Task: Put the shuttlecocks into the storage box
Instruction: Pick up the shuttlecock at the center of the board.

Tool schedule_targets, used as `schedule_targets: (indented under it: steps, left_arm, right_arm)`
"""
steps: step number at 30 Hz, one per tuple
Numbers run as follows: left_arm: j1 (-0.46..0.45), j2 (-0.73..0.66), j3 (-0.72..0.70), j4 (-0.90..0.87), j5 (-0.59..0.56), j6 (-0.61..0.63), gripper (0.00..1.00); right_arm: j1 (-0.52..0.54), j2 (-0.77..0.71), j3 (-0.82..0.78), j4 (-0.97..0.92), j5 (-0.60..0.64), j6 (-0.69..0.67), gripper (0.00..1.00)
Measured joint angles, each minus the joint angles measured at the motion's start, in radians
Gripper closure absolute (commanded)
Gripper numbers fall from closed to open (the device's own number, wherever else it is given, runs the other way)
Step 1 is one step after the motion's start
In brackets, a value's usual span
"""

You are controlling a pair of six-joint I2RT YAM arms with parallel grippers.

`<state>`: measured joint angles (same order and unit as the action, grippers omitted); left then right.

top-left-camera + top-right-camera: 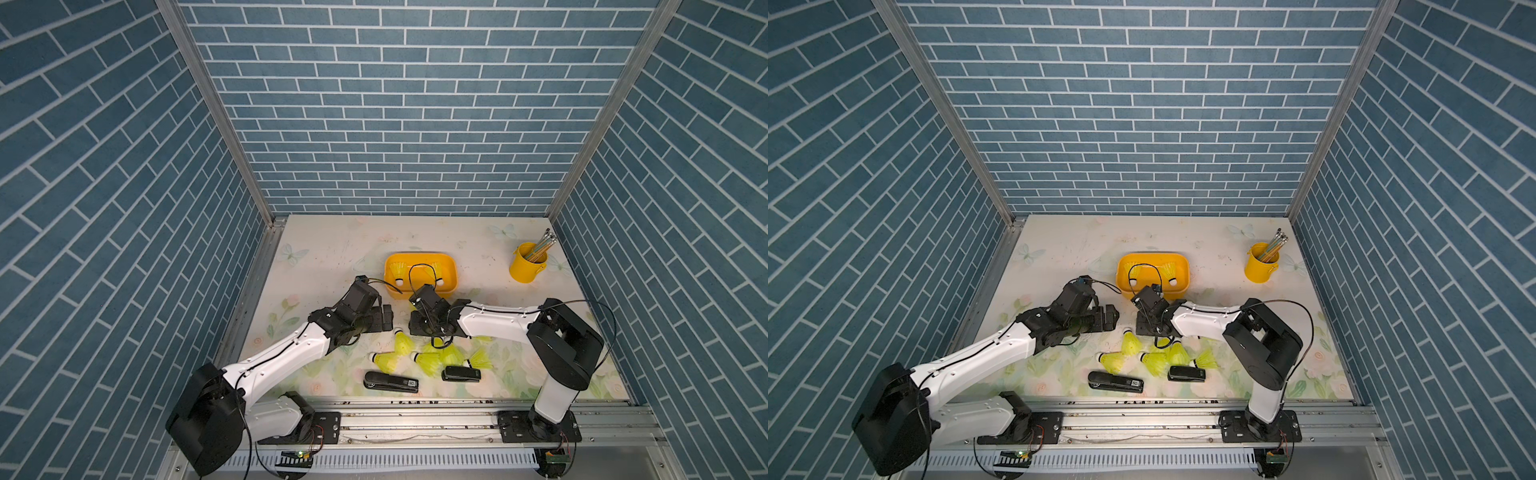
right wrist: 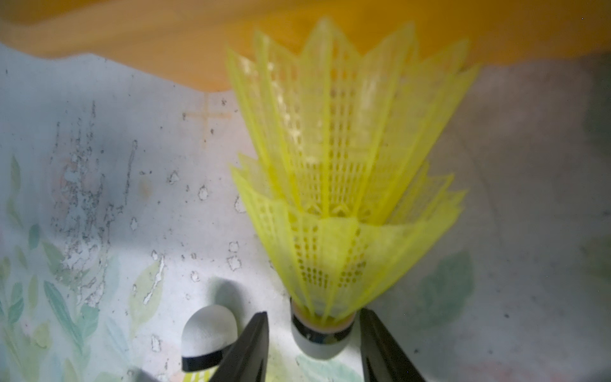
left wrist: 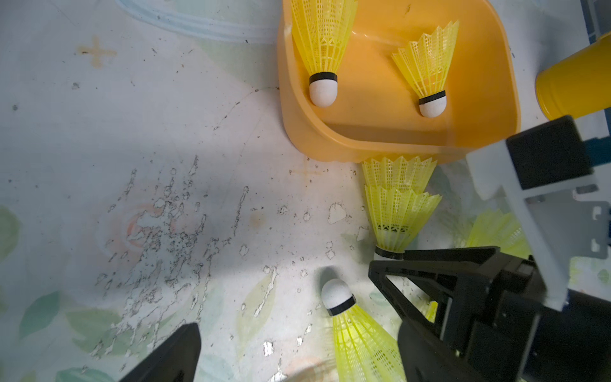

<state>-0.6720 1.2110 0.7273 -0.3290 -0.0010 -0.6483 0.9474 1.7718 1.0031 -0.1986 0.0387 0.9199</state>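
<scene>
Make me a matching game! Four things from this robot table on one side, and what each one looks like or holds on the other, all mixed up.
Things:
1. storage box
2. yellow cup
3. longer stapler
4. right gripper

Clues:
A. holds pencils
B. one finger on each side of a shuttlecock's white tip
C. black, lying flat near the front edge
D. has two shuttlecocks inside

Pairs: 1-D, 2-A, 3-C, 4-B
</scene>
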Motion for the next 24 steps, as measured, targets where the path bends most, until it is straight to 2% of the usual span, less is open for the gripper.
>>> schedule_targets:
  steps: [10, 14, 17, 20, 24]
  left_arm:
    - [0.0, 0.0, -0.047, 0.034, 0.13, 0.016, 0.01]
    - [0.0, -0.007, -0.084, 0.038, 0.19, 0.018, 0.0]
    - [0.001, -0.021, -0.097, 0.039, 0.222, 0.023, 0.0]
    - [0.005, -0.028, -0.098, 0.05, 0.246, 0.028, 0.0]
    - [0.013, -0.031, -0.098, 0.068, 0.282, 0.036, 0.01]
  right_arm:
    - [-0.001, 0.028, 0.024, 0.005, 0.003, 0.0, 0.56]
    - [-0.001, 0.031, 0.025, 0.005, 0.006, 0.0, 0.64]
    - [-0.001, 0.035, 0.026, 0.005, 0.01, 0.0, 0.66]
    - [-0.001, 0.039, 0.03, 0.005, 0.01, -0.002, 0.74]
    - [-0.001, 0.038, 0.031, 0.005, 0.009, -0.001, 0.76]
